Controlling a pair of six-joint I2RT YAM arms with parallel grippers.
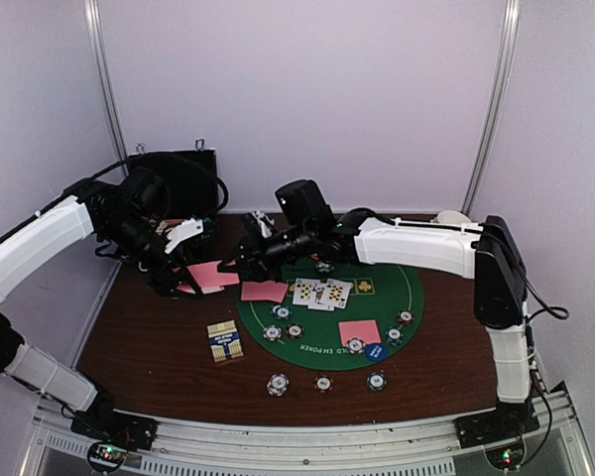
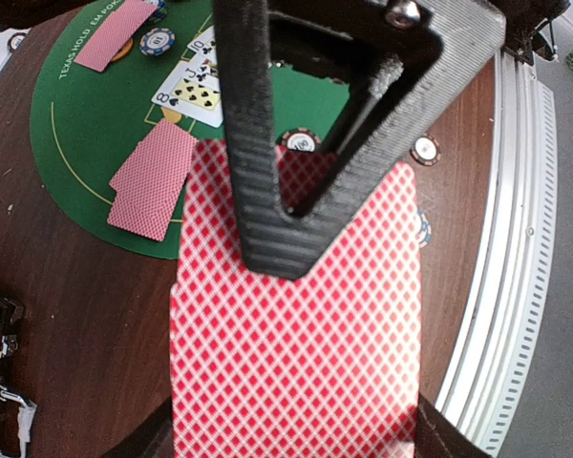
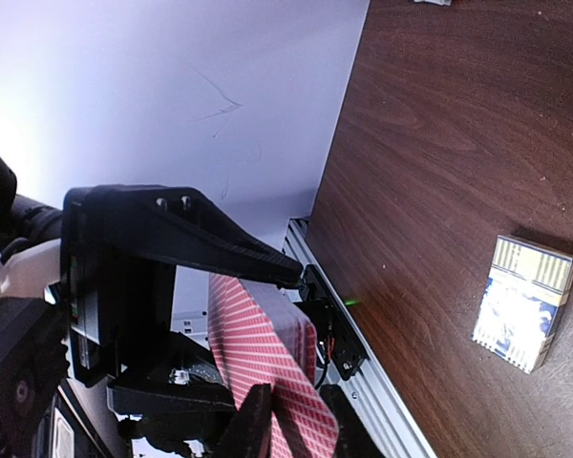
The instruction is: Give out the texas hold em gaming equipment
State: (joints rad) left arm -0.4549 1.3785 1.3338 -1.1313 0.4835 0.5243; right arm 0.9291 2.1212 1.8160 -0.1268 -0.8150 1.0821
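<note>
Beyond the metal rail (image 1: 307, 436), poker chips (image 1: 322, 383) are laid on the dark wood table (image 1: 149, 347) before a green mat (image 1: 416, 288), pink-backed cards (image 2: 296, 363) are clamped left of it by the left gripper (image 1: 181, 288), with the right gripper (image 1: 233, 266) narrowed about them, grip unclear, and white walls (image 1: 307, 99) are seen behind.

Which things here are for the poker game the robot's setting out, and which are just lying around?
For the game:
- pink-backed cards
- face-up cards
- poker chips
- blue marker disc
- small blue-and-yellow box

Just lying about:
- black case
- white bowl, mostly hidden behind the arm
</note>
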